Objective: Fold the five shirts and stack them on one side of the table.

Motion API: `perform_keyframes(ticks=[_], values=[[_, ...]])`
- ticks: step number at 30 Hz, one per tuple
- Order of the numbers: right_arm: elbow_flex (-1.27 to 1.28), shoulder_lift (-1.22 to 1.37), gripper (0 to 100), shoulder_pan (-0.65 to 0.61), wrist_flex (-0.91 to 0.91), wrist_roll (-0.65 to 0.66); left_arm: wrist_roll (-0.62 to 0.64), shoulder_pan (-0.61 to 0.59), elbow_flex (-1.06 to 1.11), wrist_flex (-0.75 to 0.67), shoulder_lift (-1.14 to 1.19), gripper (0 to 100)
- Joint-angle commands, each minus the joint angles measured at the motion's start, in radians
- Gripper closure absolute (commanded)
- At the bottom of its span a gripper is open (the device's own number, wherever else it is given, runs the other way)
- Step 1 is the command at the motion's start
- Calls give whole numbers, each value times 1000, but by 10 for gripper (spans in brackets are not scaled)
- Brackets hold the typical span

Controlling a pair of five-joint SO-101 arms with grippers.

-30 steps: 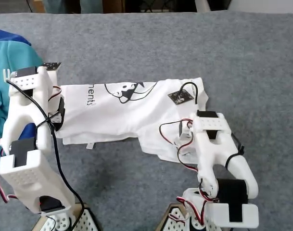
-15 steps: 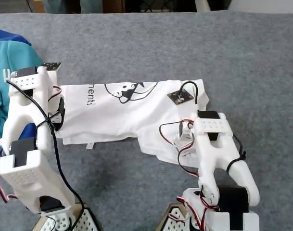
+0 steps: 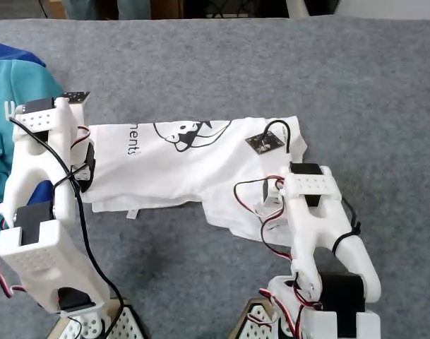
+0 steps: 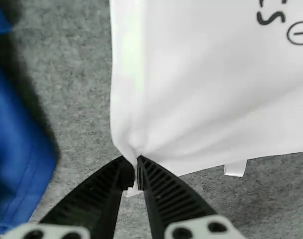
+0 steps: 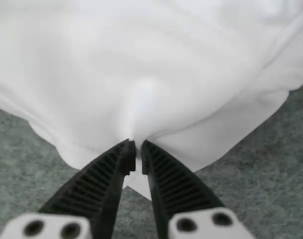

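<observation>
Left pincer [image 4: 136,167], right pincer [image 5: 136,148] pinch white shirt [image 3: 186,168]; teal shirt [image 3: 15,83] cropped

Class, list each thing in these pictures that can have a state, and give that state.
white shirt, lying on the table, pinched at two edges.
left gripper, shut on the white shirt.
right gripper, shut on the white shirt.
teal shirt, bunched up at the table's side.
blue shirt, bunched beside the teal shirt.
</observation>
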Motion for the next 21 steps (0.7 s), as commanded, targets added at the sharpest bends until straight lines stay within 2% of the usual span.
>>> perform_keyframes(ticks=[1, 9, 21], values=[[-5, -31, 973, -6, -6, -5, -11, 7, -2, -8, -6, 971], [-12, -36, 985, 11, 3, -3, -12, 5, -10, -8, -8, 971], [-159, -36, 985, 203, 101, 104, -60, 10, -12, -8, -8, 971]])
